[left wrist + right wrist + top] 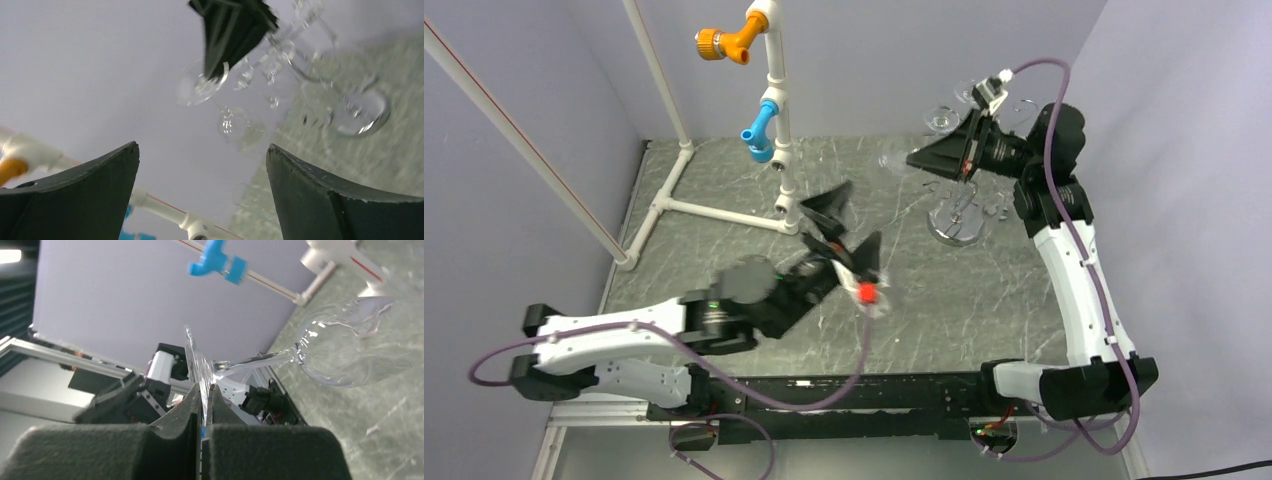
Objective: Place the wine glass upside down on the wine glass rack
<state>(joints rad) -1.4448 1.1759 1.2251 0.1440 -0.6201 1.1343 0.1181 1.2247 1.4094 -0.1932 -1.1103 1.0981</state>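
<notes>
White plastic pipe frame point(776, 105), with an orange fitting near its top and a blue one below, stands at the far left of the grey marbled table point(984, 300). Just in front of it we see the left gripper point(844, 230) above the middle of the table. Its two dark fingers point(80, 195) are spread wide apart with nothing between them. The left wrist view looks out between them toward the glass and the stand beyond.

Further right is the clear stemmed wine glass point(345, 355), held up off the table. Its bowl points left, toward the frame's side, and its stem runs back to the right gripper point(204, 395). That gripper's black padded fingers point(175, 420) are pressed tight on the thin round foot of the glass, which shows edge-on between them. The stem seems to lie roughly level rather than upright, though the clear glass is hard to make out from above.

Just right of the glass stands the chrome wire wine glass rack point(959, 225). It has a round shiny base on the table, a thin centre post and looping arms on top. The right gripper hangs over the rack's left side, at about the height of the loops. We cannot tell whether the glass touches any part of the rack, and the bowl appears to hang clear to its left.
</notes>
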